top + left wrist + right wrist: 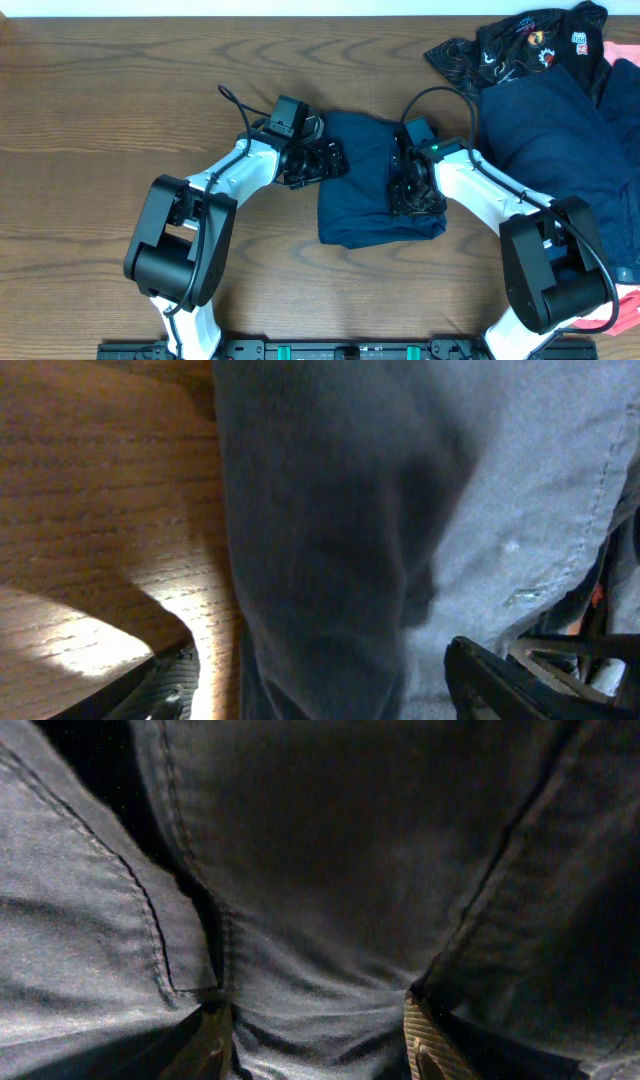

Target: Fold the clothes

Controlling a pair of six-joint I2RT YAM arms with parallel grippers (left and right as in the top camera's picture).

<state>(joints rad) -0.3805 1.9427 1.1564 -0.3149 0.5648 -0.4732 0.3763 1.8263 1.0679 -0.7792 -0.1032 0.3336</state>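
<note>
A navy garment lies folded into a roughly square bundle at the table's middle. My left gripper is at the bundle's upper left edge. In the left wrist view its fingers are wide apart, astride the edge of the navy cloth, one finger over wood and one over cloth. My right gripper sits on the bundle's right part. In the right wrist view its fingers are apart, with seamed, pocket-stitched navy fabric rumpled between them.
A pile of navy clothes lies at the right. A black garment with colourful patches is at the back right. Coral-pink cloth shows at the right edge and at the front right. Bare wooden table spreads to the left.
</note>
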